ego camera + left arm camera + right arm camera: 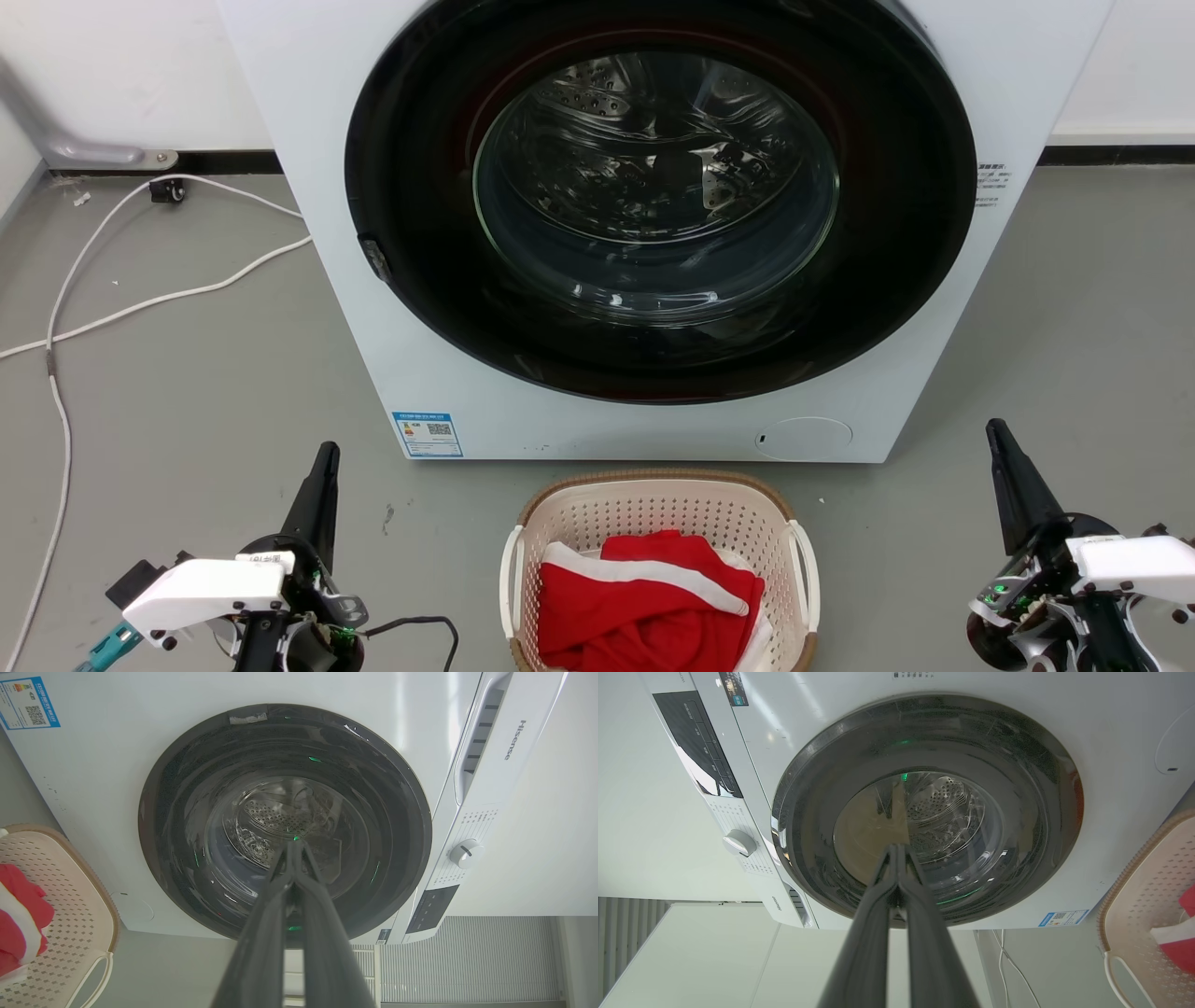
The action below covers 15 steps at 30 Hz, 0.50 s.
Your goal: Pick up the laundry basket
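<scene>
The laundry basket point(653, 511) stands on the grey floor just in front of the washing machine, bottom centre of the head view; it is cream and perforated, with a brown rim and white side handles, and holds a red and white garment point(649, 602). Its edge also shows in the left wrist view point(79, 914) and the right wrist view point(1143, 905). My left gripper point(327, 455) is off to the basket's left, well apart from it, fingertips together and holding nothing. My right gripper point(995, 431) is off to its right, likewise shut and apart.
A white front-loading washing machine point(355, 140) with a closed dark round door point(658, 196) rises close behind the basket. White cables point(140, 303) trail across the floor at the left. Bare grey floor lies on either side of the basket.
</scene>
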Tool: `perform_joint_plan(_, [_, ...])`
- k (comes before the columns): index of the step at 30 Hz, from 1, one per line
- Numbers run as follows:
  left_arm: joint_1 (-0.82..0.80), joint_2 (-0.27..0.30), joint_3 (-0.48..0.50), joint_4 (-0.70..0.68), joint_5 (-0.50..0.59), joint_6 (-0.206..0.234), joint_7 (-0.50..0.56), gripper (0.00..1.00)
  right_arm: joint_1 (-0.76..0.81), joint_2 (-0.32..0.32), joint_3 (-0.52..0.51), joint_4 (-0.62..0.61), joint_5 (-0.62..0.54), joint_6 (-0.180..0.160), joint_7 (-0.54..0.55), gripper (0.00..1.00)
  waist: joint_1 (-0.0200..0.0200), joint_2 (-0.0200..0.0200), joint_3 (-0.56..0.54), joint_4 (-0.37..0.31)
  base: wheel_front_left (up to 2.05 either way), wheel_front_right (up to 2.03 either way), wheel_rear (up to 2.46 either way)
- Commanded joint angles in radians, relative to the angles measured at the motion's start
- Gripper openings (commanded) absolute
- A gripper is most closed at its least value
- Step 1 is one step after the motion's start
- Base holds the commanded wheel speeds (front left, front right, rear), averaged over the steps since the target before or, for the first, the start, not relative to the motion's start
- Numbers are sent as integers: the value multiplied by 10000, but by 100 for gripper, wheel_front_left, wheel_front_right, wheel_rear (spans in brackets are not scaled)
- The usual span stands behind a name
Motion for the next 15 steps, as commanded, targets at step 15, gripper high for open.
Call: perform_joint_plan(15, [-62, -26, 56, 5, 1, -37, 35, 0, -120, 13, -6, 11, 37, 0, 24, 0, 0, 0, 0, 0, 0, 0, 0])
